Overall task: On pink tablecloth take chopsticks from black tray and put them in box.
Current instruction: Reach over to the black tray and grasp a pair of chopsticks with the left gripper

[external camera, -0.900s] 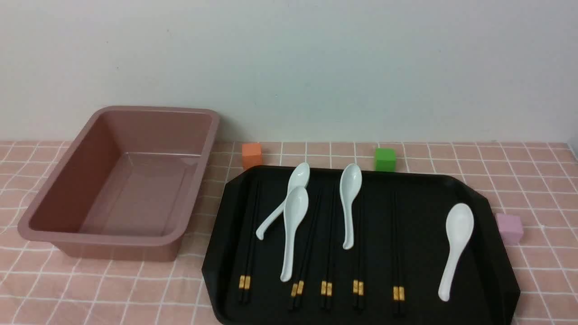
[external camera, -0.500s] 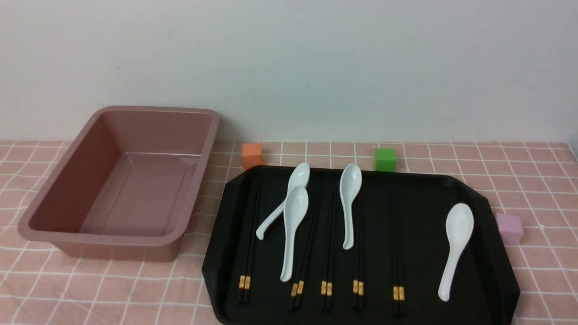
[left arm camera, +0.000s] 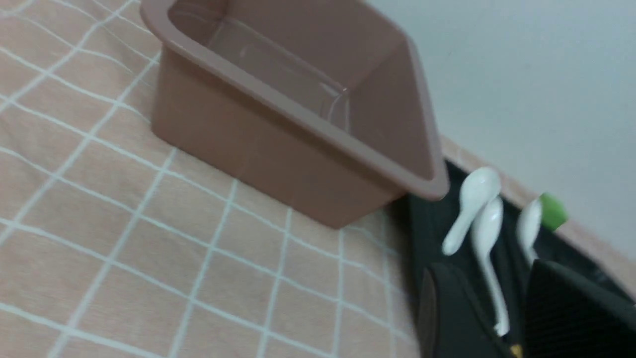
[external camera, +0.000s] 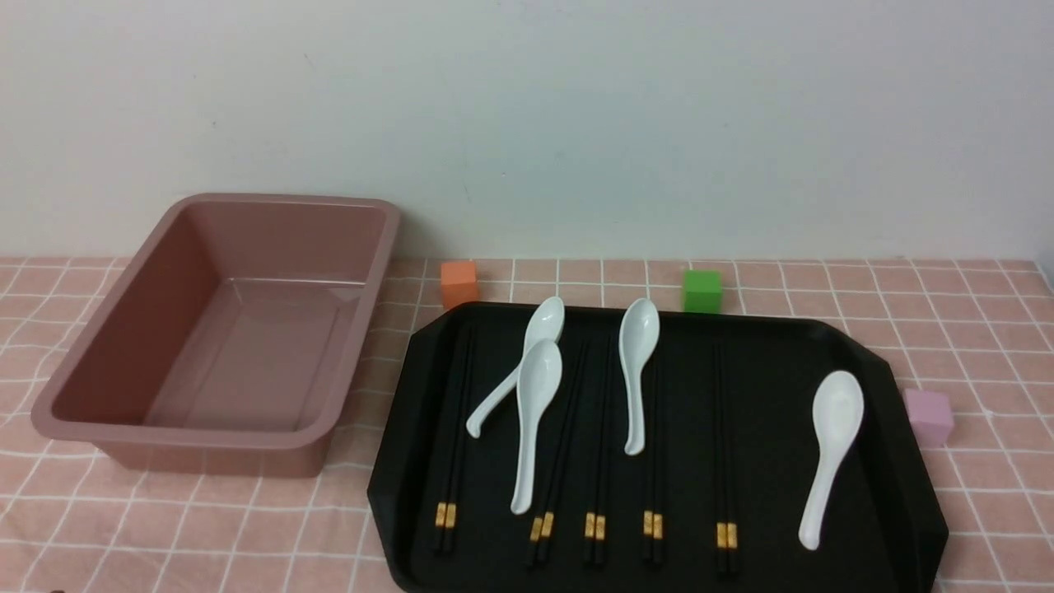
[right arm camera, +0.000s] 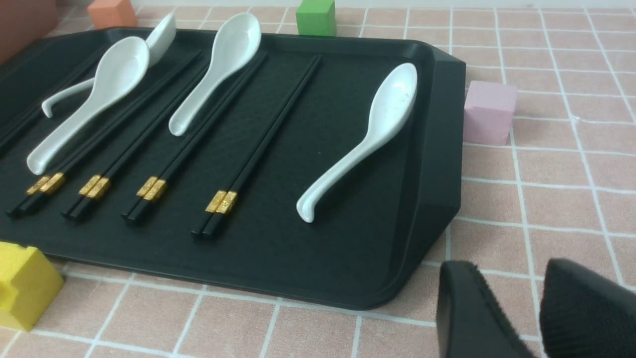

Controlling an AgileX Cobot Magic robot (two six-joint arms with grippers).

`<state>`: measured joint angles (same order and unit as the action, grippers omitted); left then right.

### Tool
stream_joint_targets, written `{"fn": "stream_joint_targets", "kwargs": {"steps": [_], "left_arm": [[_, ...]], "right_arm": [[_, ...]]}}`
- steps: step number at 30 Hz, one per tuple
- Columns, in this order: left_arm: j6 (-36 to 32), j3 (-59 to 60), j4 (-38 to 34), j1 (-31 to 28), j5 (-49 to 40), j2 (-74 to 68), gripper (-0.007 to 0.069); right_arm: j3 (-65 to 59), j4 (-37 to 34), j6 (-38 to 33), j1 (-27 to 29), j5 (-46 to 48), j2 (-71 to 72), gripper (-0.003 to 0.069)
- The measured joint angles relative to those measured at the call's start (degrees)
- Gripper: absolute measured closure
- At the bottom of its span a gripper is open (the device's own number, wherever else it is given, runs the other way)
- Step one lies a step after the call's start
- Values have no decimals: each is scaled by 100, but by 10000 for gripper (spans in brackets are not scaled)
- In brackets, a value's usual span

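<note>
Several pairs of black chopsticks point(external camera: 445, 515) with gold bands lie side by side in the black tray point(external camera: 757, 428) on the pink tablecloth point(external camera: 206, 527). The pink-brown box point(external camera: 189, 432) stands empty, left of the tray. Neither gripper shows in the front view. In the blurred left wrist view, my left gripper point(left arm camera: 502, 318) is open and empty, above the cloth in front of the box point(left arm camera: 258, 149). In the right wrist view, my right gripper point(right arm camera: 516, 298) is open and empty above the cloth point(right arm camera: 561, 174), beside the tray's point(right arm camera: 323, 238) near right corner; chopsticks point(right arm camera: 263, 144) lie ahead.
Several white spoons point(external camera: 535, 412) lie among and partly over the chopsticks. An orange cube point(external camera: 459, 284) and a green cube point(external camera: 702, 290) sit behind the tray, and a lilac cube point(external camera: 929, 416) sits at its right. A yellow block point(right arm camera: 25, 283) sits at the tray's near edge.
</note>
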<state>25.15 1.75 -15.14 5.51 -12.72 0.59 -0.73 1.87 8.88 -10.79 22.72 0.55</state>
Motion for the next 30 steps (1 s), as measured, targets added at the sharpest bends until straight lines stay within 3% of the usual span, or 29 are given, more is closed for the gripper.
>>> {"fn": "stream_joint_targets", "kwargs": {"steps": [5,13,17,19,22,24,28,30], "left_arm": [[418,0,-648,0,597,0,386],[594,0,-836,0,1307,0,391],[775,-196,-856,0,1035,-12,481],[721,-640,-838,0,519,-295,563],[124,-1457,-784,0,-712,-1415,634],[-208,-1735,-746,0,-1094,-1836,637],[-1982,-2991,-664,0,-2504,-3839,637],[-2466,-3475,-715,0,-2850,-4727,637]], "right_arm": [[0,0,0,0,0,0,419],[0,0,0,0,0,0,419],[0,0,0,0,0,0,419],[0,0,0,0,0,0,419],[0,0,0,0,0,0,419],[0,0,0,0,0,0,419],[0,0,0,0,0,0,419],[0,0,0,0,0,0,419]]}}
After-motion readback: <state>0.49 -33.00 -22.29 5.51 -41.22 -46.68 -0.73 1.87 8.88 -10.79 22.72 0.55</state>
